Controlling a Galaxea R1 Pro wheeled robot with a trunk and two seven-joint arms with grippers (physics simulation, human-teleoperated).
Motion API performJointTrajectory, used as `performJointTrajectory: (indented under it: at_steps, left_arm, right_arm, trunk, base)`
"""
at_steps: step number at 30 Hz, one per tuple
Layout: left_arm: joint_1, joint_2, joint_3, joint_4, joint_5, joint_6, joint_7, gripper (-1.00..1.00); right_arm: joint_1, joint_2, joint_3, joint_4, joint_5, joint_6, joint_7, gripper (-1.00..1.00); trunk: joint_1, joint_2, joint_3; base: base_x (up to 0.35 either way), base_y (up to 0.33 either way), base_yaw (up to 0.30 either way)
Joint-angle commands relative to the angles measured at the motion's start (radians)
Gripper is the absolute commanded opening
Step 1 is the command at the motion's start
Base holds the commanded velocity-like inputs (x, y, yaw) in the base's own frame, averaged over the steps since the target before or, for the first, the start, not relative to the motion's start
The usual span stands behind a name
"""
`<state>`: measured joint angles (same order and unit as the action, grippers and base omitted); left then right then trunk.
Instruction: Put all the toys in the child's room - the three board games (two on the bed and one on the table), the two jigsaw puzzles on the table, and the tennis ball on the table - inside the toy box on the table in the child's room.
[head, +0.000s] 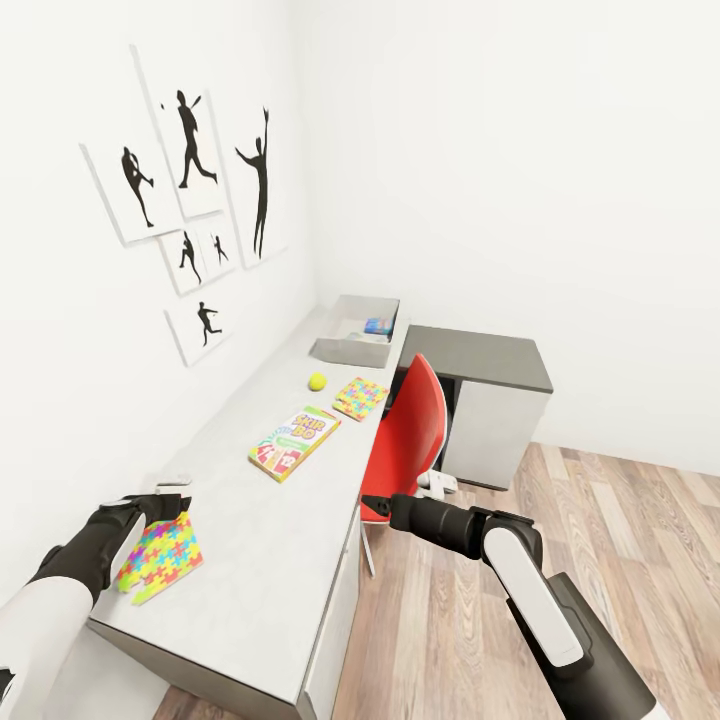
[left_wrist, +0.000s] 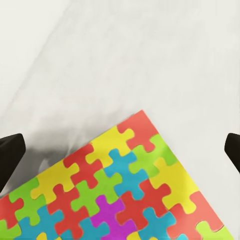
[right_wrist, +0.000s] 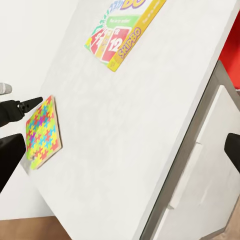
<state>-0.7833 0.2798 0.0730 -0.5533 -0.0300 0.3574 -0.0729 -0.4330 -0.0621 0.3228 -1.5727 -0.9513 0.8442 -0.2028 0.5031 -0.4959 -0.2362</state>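
Note:
On the long light-grey table (head: 250, 520), one jigsaw puzzle (head: 160, 558) (left_wrist: 115, 190) (right_wrist: 42, 132) lies near the front left corner. My left gripper (head: 168, 500) (left_wrist: 120, 155) is open just above its far corner, fingers spread wide. Further along lie the SKIP-BO board game (head: 294, 442) (right_wrist: 122, 30), the tennis ball (head: 317, 380) and a second jigsaw puzzle (head: 360, 397). The toy box (head: 345, 350) stands at the far end with a blue board game (head: 377, 325) inside. My right gripper (head: 378, 505) (right_wrist: 120, 155) is open and empty, off the table's edge beside the chair. The bed is out of view.
A red chair (head: 415, 430) stands against the table's right side, close to my right arm. White drawers (right_wrist: 195, 200) sit under the top. A lower dark-grey section (head: 480, 360) adjoins the far end. Silhouette pictures (head: 190, 200) hang on the left wall. Wood floor (head: 620, 520) lies to the right.

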Motion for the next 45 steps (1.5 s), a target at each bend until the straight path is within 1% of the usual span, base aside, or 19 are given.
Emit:
performJointTrajectory:
  at_steps: [1,5,13,31,45]
  left_arm:
    - [-0.001,-0.001,0.005,-0.002,-0.003,0.006,-0.007,1.00]
    - [-0.001,-0.001,0.005,-0.002,-0.004,0.006,-0.007,1.00]
    - [-0.001,-0.001,0.004,-0.002,-0.004,0.005,-0.007,1.00]
    - [-0.001,-0.001,0.001,-0.002,-0.004,0.010,-0.007,1.00]
    - [-0.001,-0.001,0.000,-0.002,-0.004,0.017,-0.007,1.00]
  right_arm:
    - [-0.001,-0.001,0.002,-0.001,-0.011,0.001,-0.010,1.00]
    - [-0.001,-0.001,0.002,-0.001,-0.011,0.001,-0.010,1.00]
    - [-0.001,-0.001,0.002,-0.001,-0.011,0.001,-0.010,1.00]
    - [-0.001,-0.001,0.002,-0.001,-0.011,0.001,-0.010,1.00]
    - [-0.001,0.001,0.004,-0.001,-0.011,0.002,-0.012,1.00]
  trunk:
    - [0.004,-0.009,-0.005]
    - [0.020,-0.037,-0.018]
    - [0.020,-0.037,-0.018]
    - [0.089,-0.163,-0.074]
    - [0.089,-0.163,-0.074]
  base:
    - [0.000,0.000,0.000]
    - [0.000,0.000,0.000]
    - [0.000,0.000,0.000]
    - [0.000,0.000,0.000]
    - [0.000,0.000,0.000]
